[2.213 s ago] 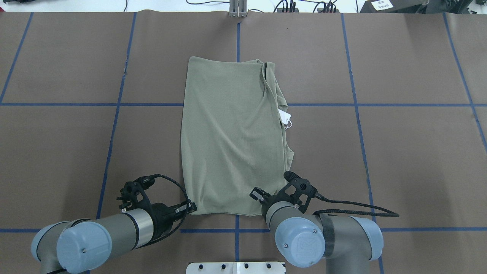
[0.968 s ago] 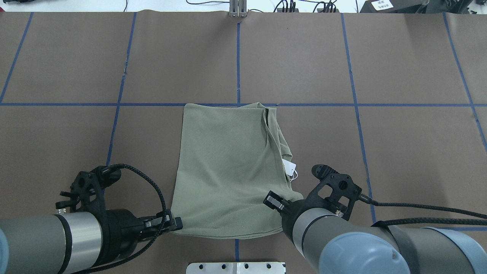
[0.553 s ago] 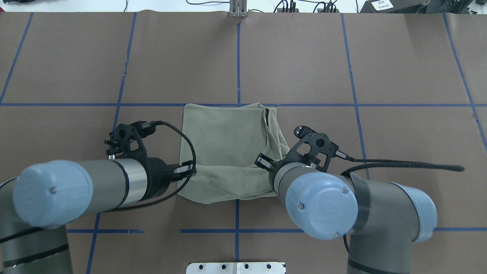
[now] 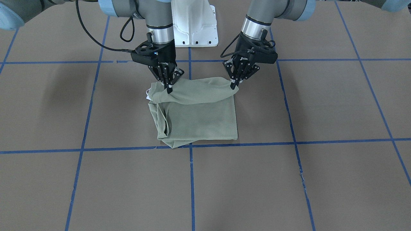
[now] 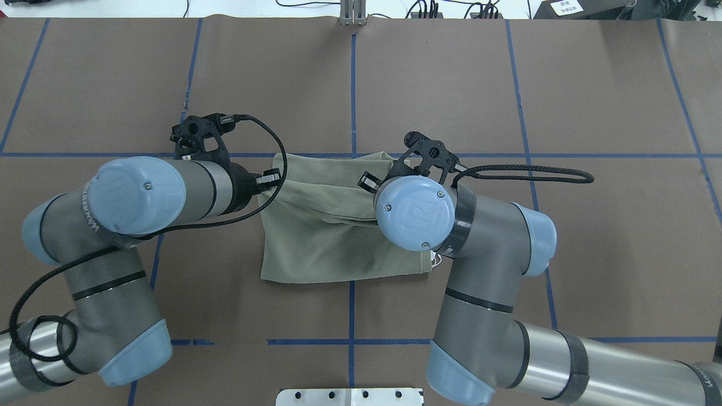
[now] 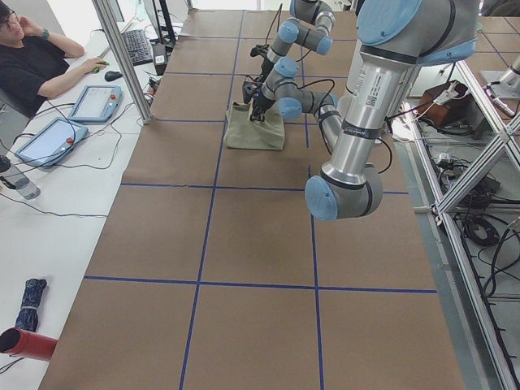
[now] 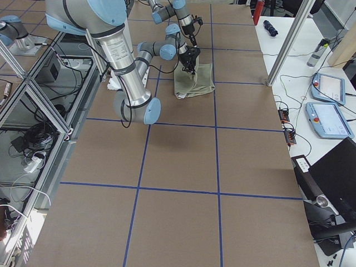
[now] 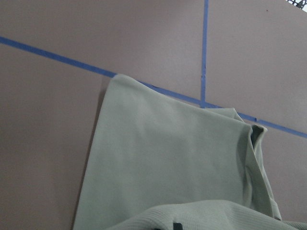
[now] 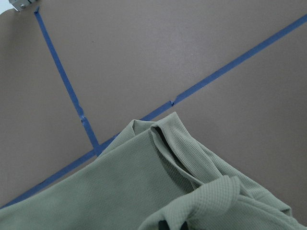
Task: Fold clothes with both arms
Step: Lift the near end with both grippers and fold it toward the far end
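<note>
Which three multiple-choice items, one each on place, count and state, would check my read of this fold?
1. Where does the sage-green knit shirt have its edge farthest from the robot?
A) along a blue tape line
B) past the table's end
C) on the white base

2. How many of the two, the black left gripper and the black right gripper, are shut on the shirt?
A) none
B) one
C) both

3. The gripped edge is:
A) flat on the table
B) raised over the flat lower layer
C) dropped free

Key: 1 A, the overhead view shows that edge on the tape line. 2 C, each gripper pinches a corner. 3 B, the front view shows the edge sagging between them above the lower layer.
</note>
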